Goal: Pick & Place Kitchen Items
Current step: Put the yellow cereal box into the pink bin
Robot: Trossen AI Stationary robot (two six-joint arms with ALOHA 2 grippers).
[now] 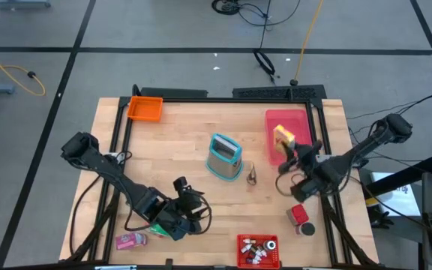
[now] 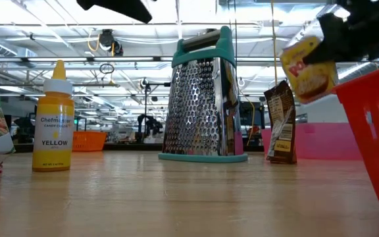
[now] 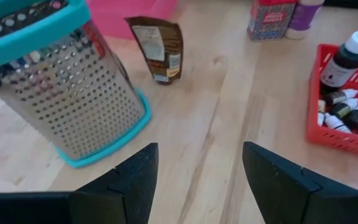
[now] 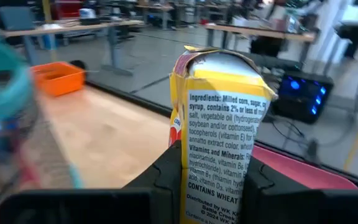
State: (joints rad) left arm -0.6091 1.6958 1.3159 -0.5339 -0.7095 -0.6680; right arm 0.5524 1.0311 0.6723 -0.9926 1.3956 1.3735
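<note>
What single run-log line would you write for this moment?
right gripper: shut on yellow packet, above pink tray | left gripper: open, empty, near grater

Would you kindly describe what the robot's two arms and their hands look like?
Both arms are dark, nearly black, built of slim jointed segments with black cables looping alongside. The left hand ends in two broad, matte dark fingers with angular, faceted edges. The right hand has the same blocky dark fingers. No markings are visible.
</note>
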